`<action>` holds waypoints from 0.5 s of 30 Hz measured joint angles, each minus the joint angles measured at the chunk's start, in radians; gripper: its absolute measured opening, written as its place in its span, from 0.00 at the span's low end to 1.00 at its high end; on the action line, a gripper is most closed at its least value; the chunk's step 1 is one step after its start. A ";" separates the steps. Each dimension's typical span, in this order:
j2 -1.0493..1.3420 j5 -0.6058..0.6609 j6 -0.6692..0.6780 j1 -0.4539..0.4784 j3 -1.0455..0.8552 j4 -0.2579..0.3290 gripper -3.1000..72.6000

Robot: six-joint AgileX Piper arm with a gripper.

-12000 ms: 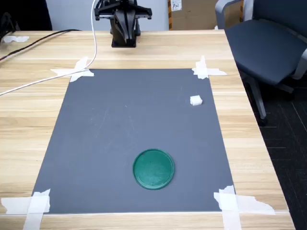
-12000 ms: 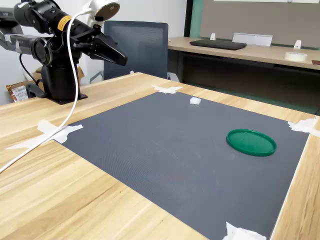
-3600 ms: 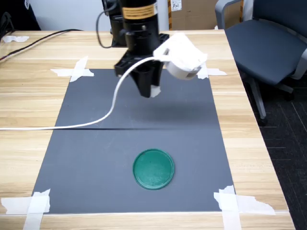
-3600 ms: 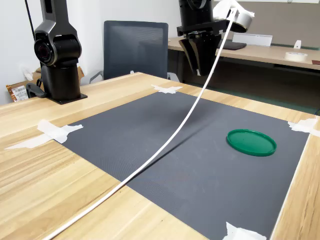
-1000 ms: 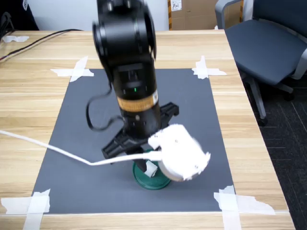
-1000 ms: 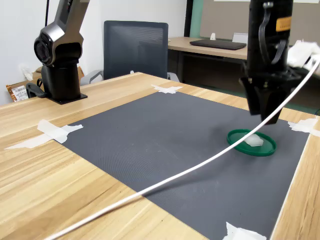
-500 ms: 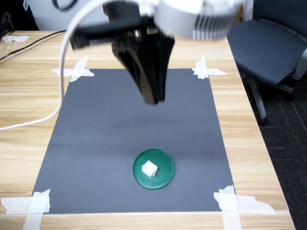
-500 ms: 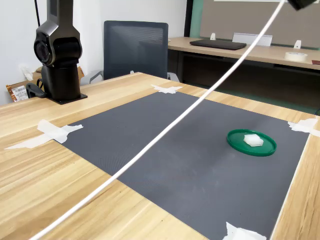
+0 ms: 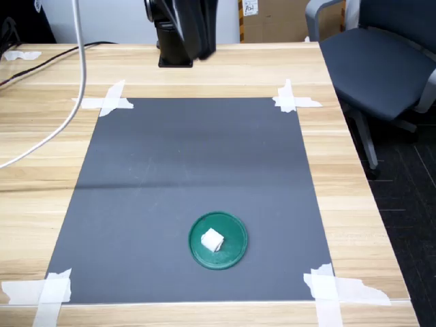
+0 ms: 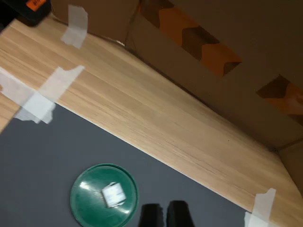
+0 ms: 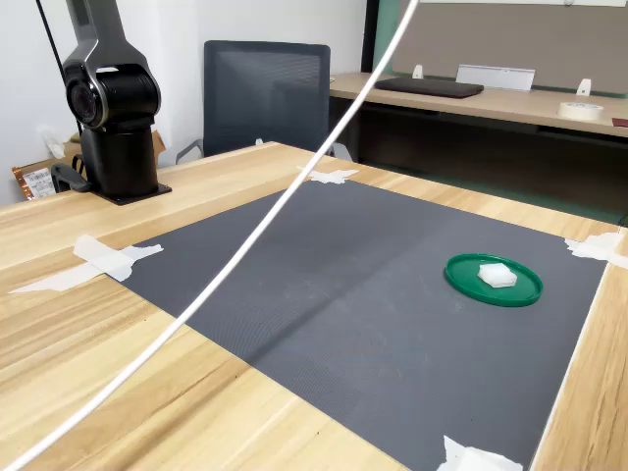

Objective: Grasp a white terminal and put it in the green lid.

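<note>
We see the white terminal (image 9: 212,239) lying inside the green lid (image 9: 234,251), slightly off the lid's centre; it's blocky, sits skewed to the mat edges, and we can't call a long axis. In the wrist view the terminal (image 10: 113,195) rests in the lid (image 10: 85,201) with the fingers (image 10: 151,215) apart from it, tips close together with a narrow gap and nothing between them. The lid sits on the dark grey mat (image 9: 191,157), near the mat edge opposite the arm base (image 11: 118,137). White tape (image 9: 293,99) pins the mat corners to the wooden tabletop (image 9: 354,204). A white cable (image 11: 265,226) crosses the second exterior view. An office chair (image 9: 381,61) and a cardboard box (image 9: 272,20) stand past the tabletop. The box label is unreadable.
</note>
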State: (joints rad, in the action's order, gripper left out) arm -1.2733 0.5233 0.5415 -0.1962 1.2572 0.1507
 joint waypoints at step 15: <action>0.525 -0.234 -0.017 0.205 -0.450 0.360 0.01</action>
State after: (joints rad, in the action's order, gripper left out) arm -0.7485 0.2898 0.5243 0.0086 0.8067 0.5109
